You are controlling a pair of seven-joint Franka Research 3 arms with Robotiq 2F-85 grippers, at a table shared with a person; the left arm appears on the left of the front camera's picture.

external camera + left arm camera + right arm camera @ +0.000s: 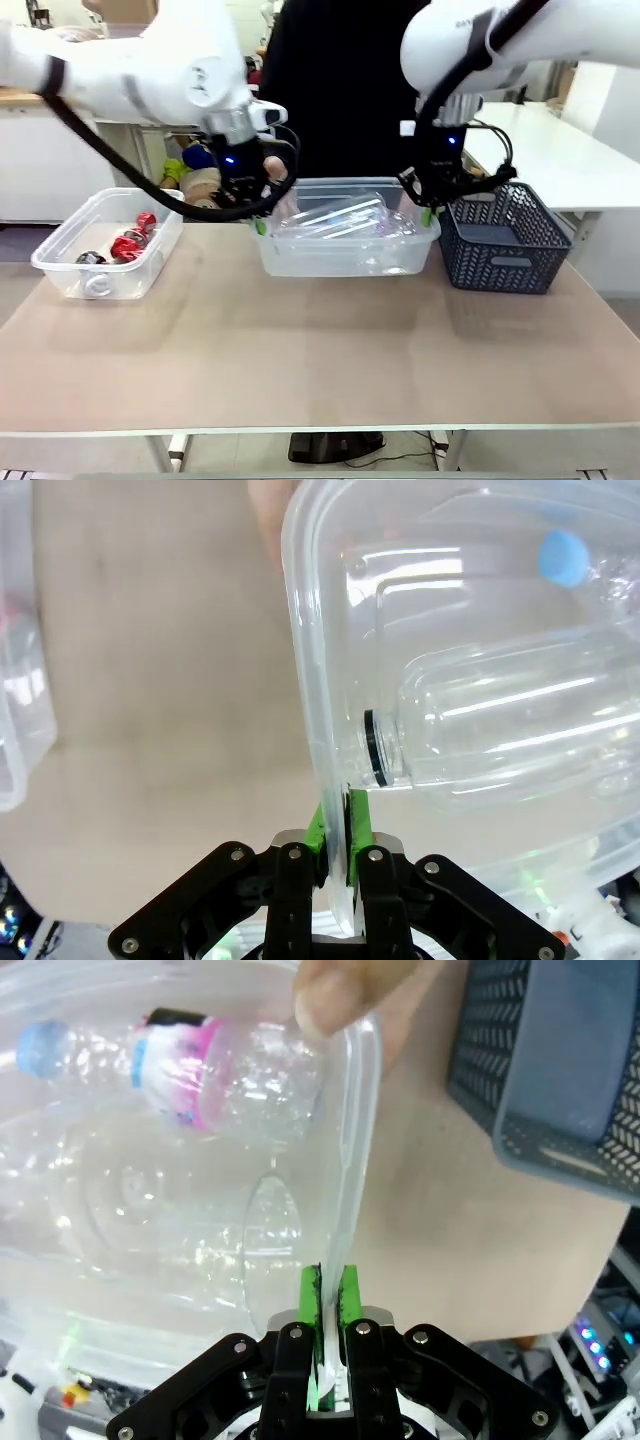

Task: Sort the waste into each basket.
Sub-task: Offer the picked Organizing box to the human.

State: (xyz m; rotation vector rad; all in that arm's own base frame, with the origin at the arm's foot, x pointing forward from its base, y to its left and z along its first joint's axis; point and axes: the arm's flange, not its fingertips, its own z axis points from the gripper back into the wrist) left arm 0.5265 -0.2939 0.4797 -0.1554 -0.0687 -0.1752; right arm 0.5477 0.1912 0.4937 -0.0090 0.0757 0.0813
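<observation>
Of two clear tubs, the left one stands on the counter (320, 350) and the middle one is held up just above it. The middle tub (345, 255), toward the far edge, holds clear plastic bottles (335, 215) lying on their sides; the left wrist view shows one with a black neck ring and another with a blue cap, and the right wrist view shows one crumpled bottle with a pink label and a pale blue cap. The left tub (105, 270), near the counter's left edge, holds red and silver cans (130, 240). A dark grey lattice basket (505, 245) stands just beside the middle tub, toward the right edge.

The left claw (335, 825) is clamped shut on the middle tub's left wall, green pads pressing either side of the clear plastic. The right claw (330, 1295) is pinched the same way on that tub's right rim. A person's fingers (335, 995) touch the rim above the right claw, at the tub's far right corner.
</observation>
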